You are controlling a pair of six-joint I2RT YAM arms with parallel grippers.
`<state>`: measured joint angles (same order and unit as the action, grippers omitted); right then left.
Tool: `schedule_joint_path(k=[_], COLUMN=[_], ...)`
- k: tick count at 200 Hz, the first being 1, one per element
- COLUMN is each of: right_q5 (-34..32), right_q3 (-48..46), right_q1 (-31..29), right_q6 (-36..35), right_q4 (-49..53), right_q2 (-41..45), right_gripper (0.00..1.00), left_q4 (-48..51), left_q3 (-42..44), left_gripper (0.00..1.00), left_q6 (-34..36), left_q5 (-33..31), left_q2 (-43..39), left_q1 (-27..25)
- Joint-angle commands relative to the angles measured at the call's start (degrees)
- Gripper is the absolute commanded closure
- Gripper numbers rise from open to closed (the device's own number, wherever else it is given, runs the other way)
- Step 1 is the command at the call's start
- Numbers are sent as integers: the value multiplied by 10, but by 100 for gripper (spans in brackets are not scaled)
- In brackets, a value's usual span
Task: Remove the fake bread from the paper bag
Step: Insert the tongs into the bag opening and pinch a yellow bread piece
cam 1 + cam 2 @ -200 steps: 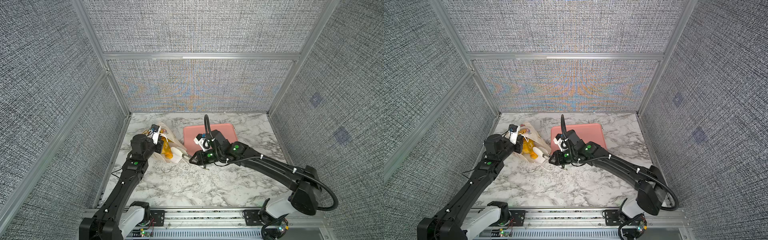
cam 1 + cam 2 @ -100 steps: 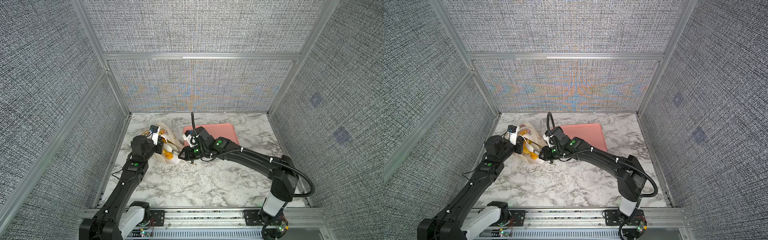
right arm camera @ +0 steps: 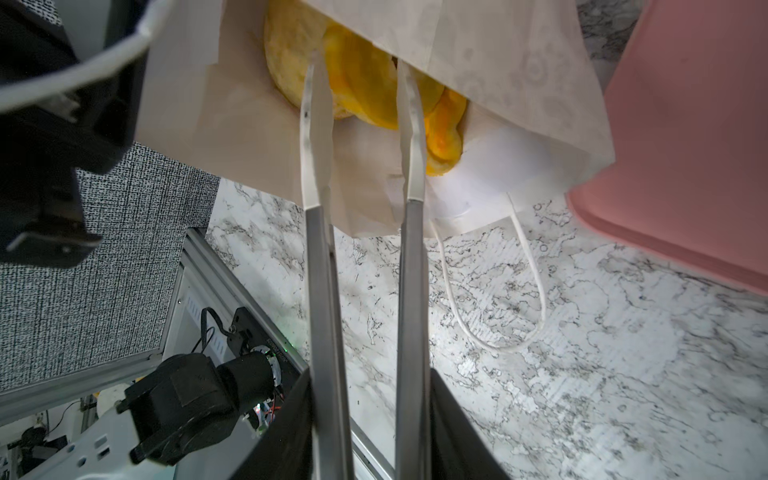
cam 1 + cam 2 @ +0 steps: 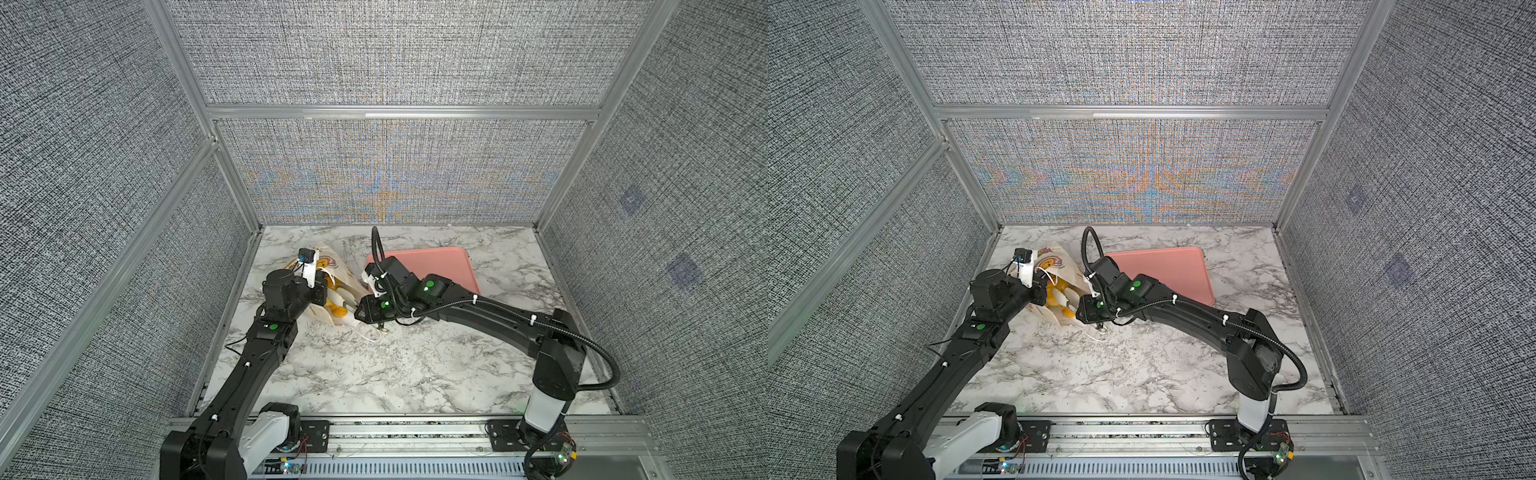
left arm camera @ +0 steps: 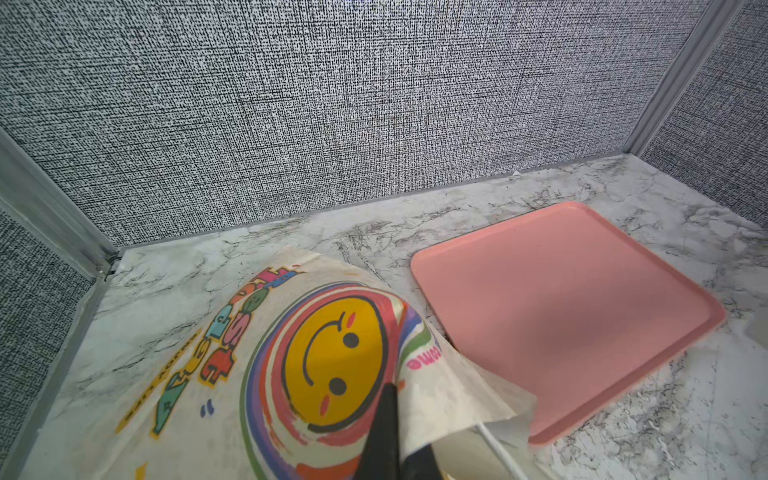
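Two pincers, state: the left pincer (image 5: 391,415) is clenched on the rim of the paper bag (image 5: 232,361), at the edge of the smiley print. The right pincer (image 3: 370,399) is grasping the tongs (image 3: 322,291) by their handles.
Change over the last second: the right arm has swung left, from above the near-left corner of the pink tray (image 4: 440,266) to the bag's mouth. The left arm and the bag are unmoved.
Right wrist view only: both tong tips reach into the open mouth and stand apart, with one piece of yellow bread (image 3: 365,79) between them. Contact with it: cannot tell. A white cord handle (image 3: 538,291) lies looped on the marble surface (image 3: 582,374).
Left wrist view only: the bag's printed side is tilted, with lettering beside the smiley, and the tray lies flat just beside it.
Both top views: the bag sits at the rear left of the surface with its mouth turned toward the right arm. Yellow shows inside.
Bag contents: several glossy yellow pieces are bunched just inside the mouth, overlapping. The count is not readable.
Bread location: every piece in view is inside the bag.
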<state>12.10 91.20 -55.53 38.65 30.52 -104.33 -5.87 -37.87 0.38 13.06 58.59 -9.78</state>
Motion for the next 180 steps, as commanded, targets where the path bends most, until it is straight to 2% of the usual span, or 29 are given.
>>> schedule_joint_path(k=[1,89,180], right_q5=[-22,-23,-41], right_q3=[19,66,104], right_q1=[-1,-4,-5], right_q6=[2,8,3], right_q4=[12,20,52], right_q2=[-11,-45,-89], right_gripper=[58,51,52], left_q4=[-6,-8,-7], left_q3=[2,4,6], left_gripper=[100,100,100], left_q6=[-14,-21,-22], left_q5=[17,22,25], left_q2=[-3,-3,-6], left_q1=[-1,-1,-1])
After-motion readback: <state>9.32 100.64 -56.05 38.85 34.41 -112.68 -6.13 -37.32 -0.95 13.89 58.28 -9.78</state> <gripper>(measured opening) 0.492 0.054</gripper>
